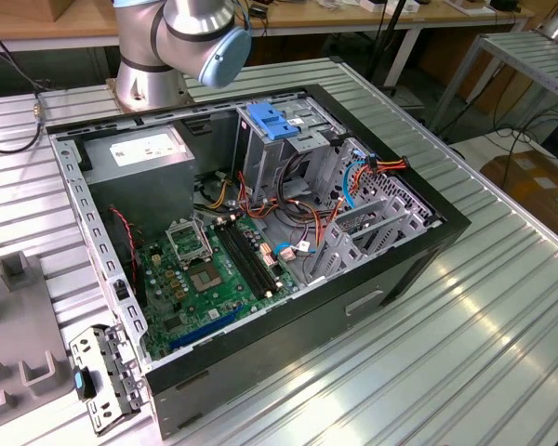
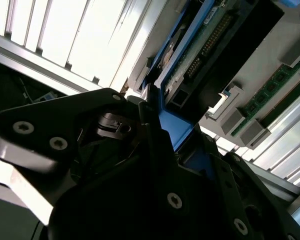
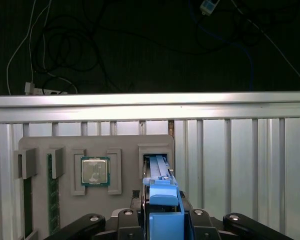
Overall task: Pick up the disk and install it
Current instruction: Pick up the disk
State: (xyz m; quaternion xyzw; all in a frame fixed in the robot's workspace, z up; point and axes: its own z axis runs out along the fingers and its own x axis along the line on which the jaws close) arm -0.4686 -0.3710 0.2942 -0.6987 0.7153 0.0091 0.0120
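In both wrist views my gripper (image 3: 163, 199) (image 2: 157, 120) is shut on the disk (image 3: 162, 187), its black fingers (image 3: 143, 200) pressing the disk's two broad faces. The disk stands on edge, and its far end reaches into a slot of the grey holder tray (image 3: 40, 145). The second wrist view looks along the disk's (image 2: 190, 60) edge, with its blue rail, green circuit board and connector pins. In the exterior view the open computer case (image 1: 353, 307) lies on the table, and a metal drive cage (image 1: 288, 149) with a blue latch (image 1: 270, 121) stands at its back.
The holder tray also carries a processor chip (image 3: 95, 171) and memory sticks (image 3: 52, 192). Inside the case are a grey power-supply box (image 1: 144, 153), the green motherboard (image 1: 205, 269) and loose cables (image 1: 372, 167). The arm's base (image 1: 153, 74) stands behind the case on the ribbed metal table (image 1: 484, 353).
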